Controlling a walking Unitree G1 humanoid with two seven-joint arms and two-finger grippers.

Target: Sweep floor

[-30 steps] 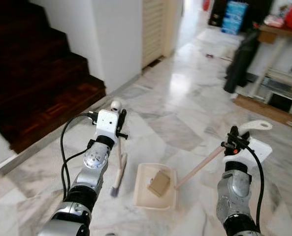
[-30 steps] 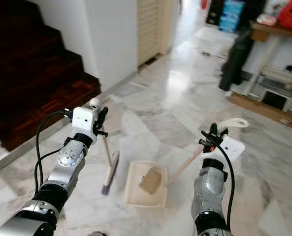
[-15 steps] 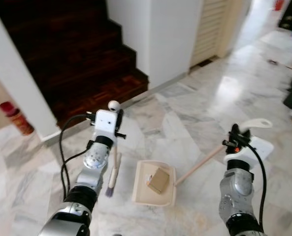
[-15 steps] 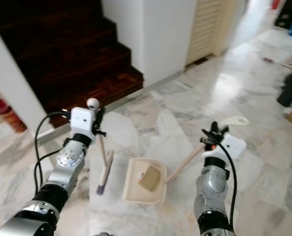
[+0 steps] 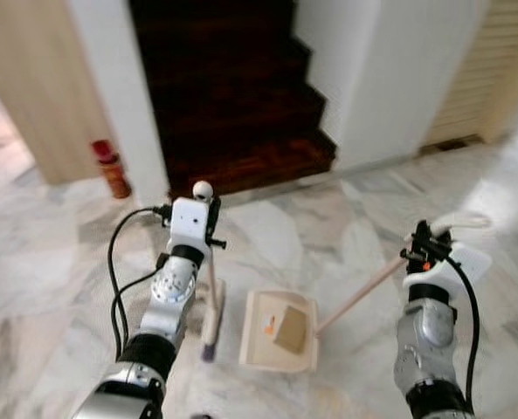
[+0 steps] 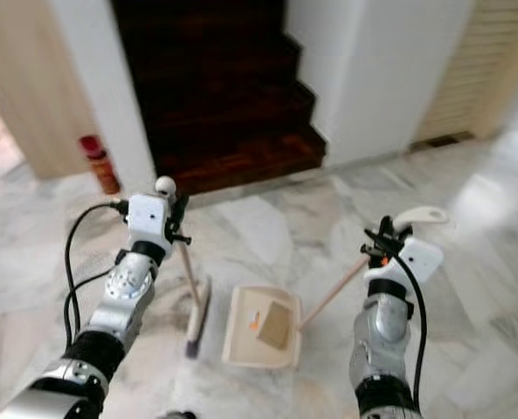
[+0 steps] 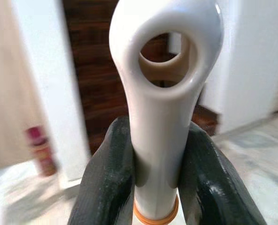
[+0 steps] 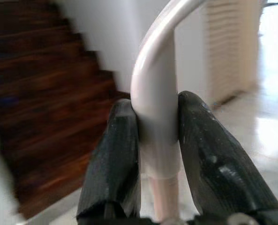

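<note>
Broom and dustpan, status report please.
Left gripper shut on broom handle, bristles on floor. Right gripper shut on dustpan handle, brown scrap inside. Red bottle stands by staircase ahead.

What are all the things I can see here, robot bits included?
Broom: one, cream handle, upright on the floor left of the dustpan.
Dustpan: one, cream, flat on the marble floor, long handle slanting right.
Brown piece: one, inside the dustpan.
Red bottle: one, by the wall left of the stairs.
Stairs: dark wood, ahead.
Louvred door: beige, far right.
Left gripper: black fingers clamped on the broom handle.
Right gripper: black fingers clamped on the dustpan handle.
</note>
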